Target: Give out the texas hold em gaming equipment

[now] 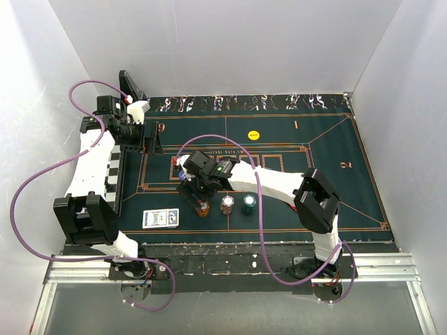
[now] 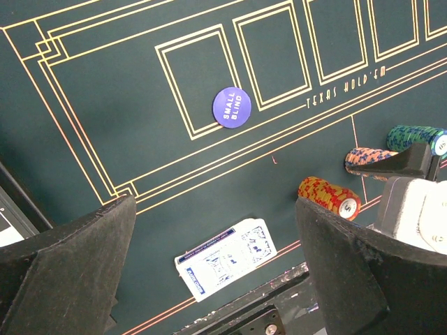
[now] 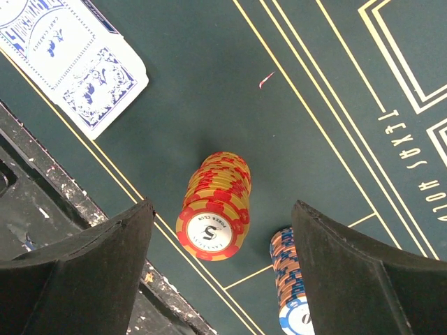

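Distribution looks barely begun, judging by how the pieces lie. The blue-backed card deck (image 1: 160, 218) sits as one slightly fanned pile at the near edge of the dark green mat (image 1: 314, 181), no cards dealt out. Just to its right, three chip stacks stand in a close row: the red-and-yellow stack (image 3: 215, 206), the orange-and-blue stack (image 3: 293, 279) and the teal stack (image 1: 249, 203). None has been moved to a player's place. Only the discs seem set out: the blue "small blind" disc (image 2: 232, 107) lies on a printed box outline, and the yellow disc (image 1: 253, 135) lies well apart toward the far side. The right gripper (image 3: 221, 209) hovers directly over the red-and-yellow stack, fingers spread wide to either side and touching nothing, so lifting that stack is probably the step in hand. The left gripper (image 2: 215, 206) hangs above the mat, its fingers likewise apart and empty. Chips and cards remain to be shared out
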`<action>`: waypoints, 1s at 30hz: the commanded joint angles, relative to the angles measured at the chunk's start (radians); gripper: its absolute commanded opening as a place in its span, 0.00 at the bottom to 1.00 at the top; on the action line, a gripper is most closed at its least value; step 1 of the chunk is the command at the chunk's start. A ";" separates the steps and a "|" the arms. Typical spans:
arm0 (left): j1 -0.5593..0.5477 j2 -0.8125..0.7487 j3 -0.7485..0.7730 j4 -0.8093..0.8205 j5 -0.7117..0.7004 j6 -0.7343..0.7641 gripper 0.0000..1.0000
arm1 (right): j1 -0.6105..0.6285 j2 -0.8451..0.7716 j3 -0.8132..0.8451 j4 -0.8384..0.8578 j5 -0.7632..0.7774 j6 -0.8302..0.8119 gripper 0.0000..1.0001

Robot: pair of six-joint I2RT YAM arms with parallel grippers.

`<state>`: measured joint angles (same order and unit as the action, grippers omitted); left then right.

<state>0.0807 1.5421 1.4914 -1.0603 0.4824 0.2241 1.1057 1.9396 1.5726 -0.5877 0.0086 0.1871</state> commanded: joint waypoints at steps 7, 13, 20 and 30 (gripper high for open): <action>0.021 -0.050 -0.008 0.025 0.019 -0.003 0.98 | 0.017 0.032 -0.006 0.034 -0.001 0.020 0.74; 0.028 -0.046 -0.010 0.025 0.025 -0.011 0.98 | 0.022 0.035 -0.014 0.034 0.008 0.023 0.67; 0.033 -0.045 -0.011 0.026 0.027 -0.011 0.98 | 0.023 0.025 -0.025 0.039 0.021 0.026 0.62; 0.041 -0.054 -0.011 0.022 0.027 -0.008 0.98 | 0.025 0.012 -0.029 0.034 0.030 0.032 0.42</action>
<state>0.1112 1.5410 1.4837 -1.0519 0.4870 0.2161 1.1259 1.9797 1.5463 -0.5720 0.0242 0.2131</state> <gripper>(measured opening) 0.981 0.516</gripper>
